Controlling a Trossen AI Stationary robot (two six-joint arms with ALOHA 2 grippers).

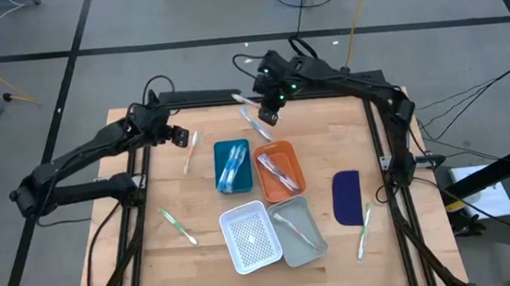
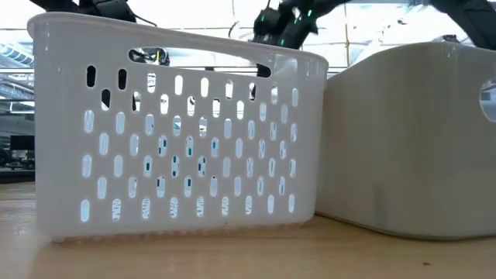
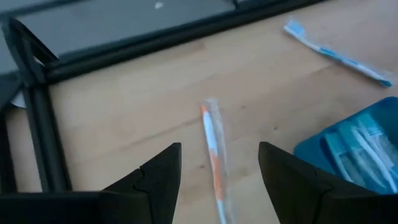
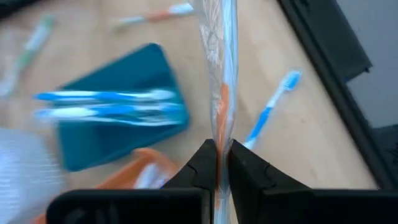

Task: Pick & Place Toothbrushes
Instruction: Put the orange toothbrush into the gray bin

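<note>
Above the wood near the teal plastic tray (image 1: pixel 231 164), right gripper (image 4: pixel 222 163) pinches a wrapped orange toothbrush (image 4: pixel 222 74), tip cut off; left gripper (image 3: pixel 219 171) spread beside it.

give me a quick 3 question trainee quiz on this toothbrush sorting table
1. True or false: the right gripper is shut on a wrapped orange-accented toothbrush.
2. What lies on the wood ahead of the open left gripper? A) a blue toothbrush B) an orange-and-white wrapped toothbrush C) a green toothbrush
3. What colour are the brushes in the teal rectangular plastic tray?

Key: 1 true; 2 B; 3 blue.
</note>
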